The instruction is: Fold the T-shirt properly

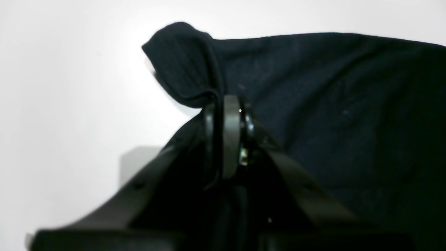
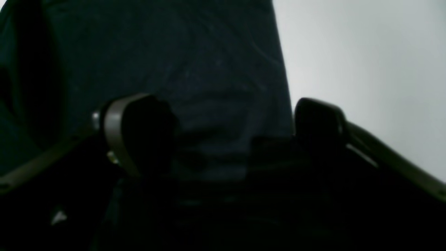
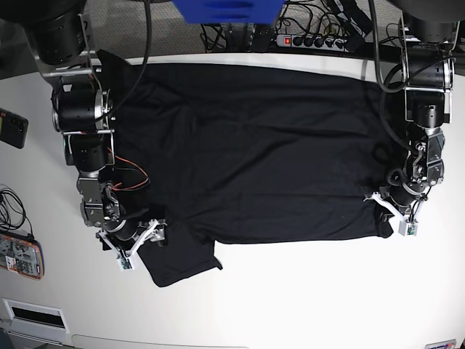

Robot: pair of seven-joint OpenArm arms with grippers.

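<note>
The black T-shirt (image 3: pixel 254 153) lies spread across the white table (image 3: pixel 305 291), with a sleeve sticking out at the lower left (image 3: pixel 182 262). In the base view my left gripper (image 3: pixel 389 217) is at the shirt's lower right corner. The left wrist view shows it (image 1: pixel 224 104) shut on a raised fold of the shirt's edge (image 1: pixel 184 69). My right gripper (image 3: pixel 147 236) is at the lower left by the sleeve. In the right wrist view it (image 2: pixel 230 129) is open, its fingers (image 2: pixel 139 132) low over the black cloth (image 2: pixel 191 62) beside the shirt's edge.
A dark phone-like item (image 3: pixel 13 127) and an orange-edged device with cables (image 3: pixel 20 256) lie at the table's left edge. A power strip (image 3: pixel 312 40) and a blue object (image 3: pixel 225 9) are behind the table's far edge. Bare white table lies in front of the shirt.
</note>
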